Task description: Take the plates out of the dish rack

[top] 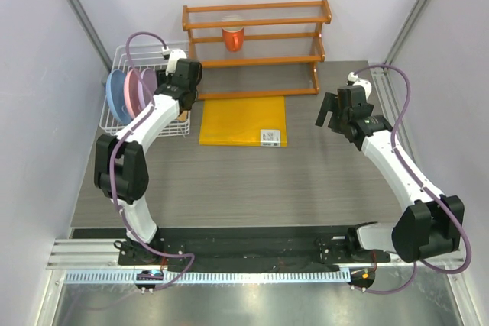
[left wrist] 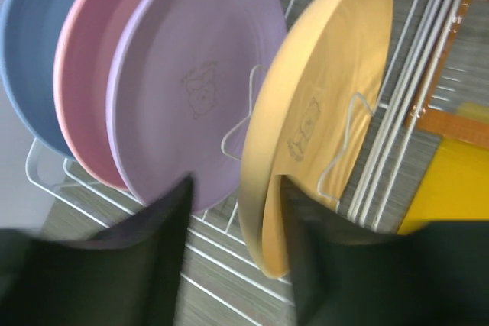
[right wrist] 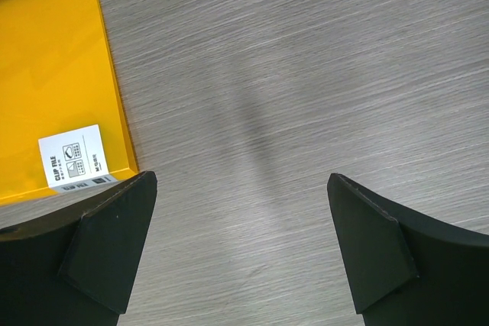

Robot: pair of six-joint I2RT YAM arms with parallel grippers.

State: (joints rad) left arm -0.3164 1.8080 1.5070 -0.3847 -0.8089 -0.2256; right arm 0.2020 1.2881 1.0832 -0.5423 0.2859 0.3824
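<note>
Top external view: the white wire dish rack (top: 141,55) sits at the far left of the grey worktop (top: 306,181), and the left arm reaches into it. From the left wrist we count four round plates standing on edge among the rack's prongs, overlapping in a row: a light blue plate (left wrist: 30,59), a pink plate (left wrist: 84,97), a lilac plate (left wrist: 191,74) and a peach-orange plate (left wrist: 321,112). All four are inside the rack.

The lilac and peach-orange plates each carry a faint embossed mark at the centre, which we cannot read.

The left end effector (left wrist: 233,188) has its dark fingers (left wrist: 153,250) apart, one on either side of the lower rim of the peach-orange plate. We see a gap between one finger and the rim, so the plate is straddled, not clamped. The picture is blurred there.

Behind the worktop stands an orange wooden shelf rack (top: 256,36) with an orange cup (top: 233,37) on one of its shelves. In front of it a yellow clip file (top: 243,120) lies flat on the worktop. Its white sticker (right wrist: 72,156) reads "CLIP FILE" above two small pictograms.

The right end effector (right wrist: 241,181) hangs over bare worktop just beside the clip file, with its fingers spread wide and nothing between them.
</note>
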